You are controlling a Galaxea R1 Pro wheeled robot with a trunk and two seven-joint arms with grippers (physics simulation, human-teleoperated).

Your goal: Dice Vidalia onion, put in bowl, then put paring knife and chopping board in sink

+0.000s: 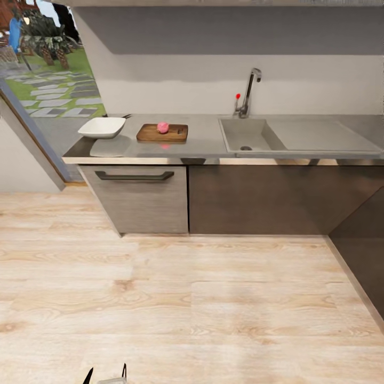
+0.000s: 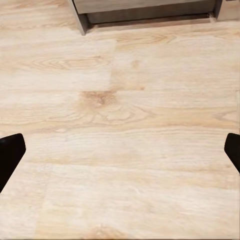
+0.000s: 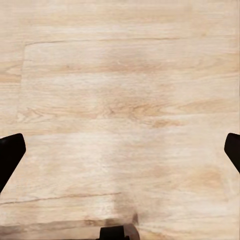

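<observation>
- Wooden floor [image 1: 213, 298]: pale planks, spread from the foot of the desk toward the camera; seen close up in both wrist views.
- Desk [image 1: 202, 140]: grey, slightly reflective top, carried on cabinets with a dark-handled drawer [image 1: 134, 176] below its left end.
- Sink [image 1: 298, 137]: steel basin with round drain and flat drainboard, set into the right part of the desk; chrome tap [image 1: 249, 90] with red knob behind the basin.
- Chopping board [image 1: 162, 133]: brown, flat on the desk, left of the sink and well apart from it.
- Bowl [image 1: 102, 127]: white, squarish, on the desk just beside the board's left end.
- Pink-red round object [image 1: 162, 127]: resting on the board, near its middle.
- Left tool [image 2: 120, 150]: fingers [image 2: 10, 152] spread wide, nothing between, above bare floor.
- Right tool [image 3: 120, 150]: fingers [image 3: 10, 152] spread wide likewise, above bare floor.
</observation>
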